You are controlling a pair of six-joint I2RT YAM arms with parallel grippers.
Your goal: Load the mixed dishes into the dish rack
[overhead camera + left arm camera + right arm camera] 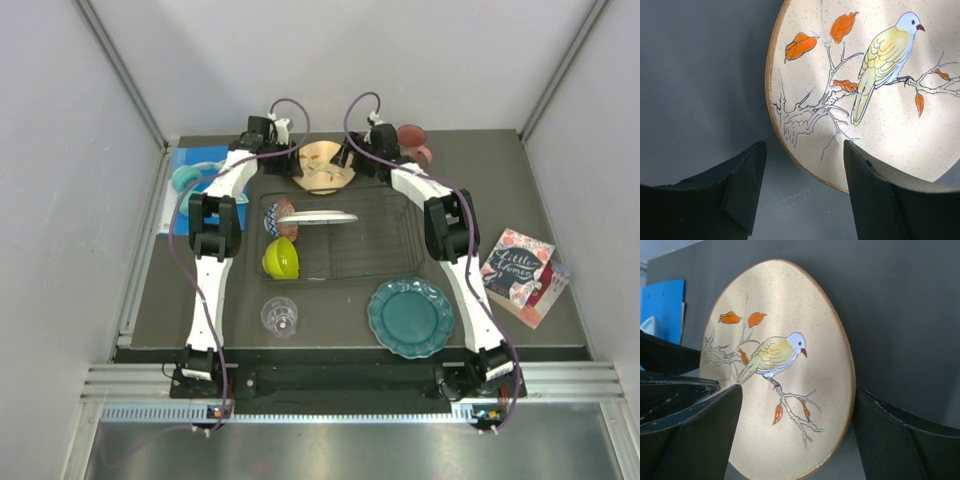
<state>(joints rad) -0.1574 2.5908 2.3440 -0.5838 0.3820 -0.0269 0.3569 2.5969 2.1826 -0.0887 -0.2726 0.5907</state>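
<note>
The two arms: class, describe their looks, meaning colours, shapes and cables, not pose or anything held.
Both the left arm and right arm have white link shells between chunky black joints. A purple cable loops along each. The left fingers and right fingers are matte black wedges, slightly scuffed at the edges.

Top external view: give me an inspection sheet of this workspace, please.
Surface: dark table, no spills seen.
Job's things: dish rack holds white plate, red-patterned bowl, lime-green bowl; cream bird plate, teal plate, clear glass, pink mug outside it.
Clutter: teal headphones, printed card.
Grippers: left pincer and right pincer open, flanking cream bird plate.
Cables: purple cables loop along both arms.
Surroundings: plain pale walls.
</note>
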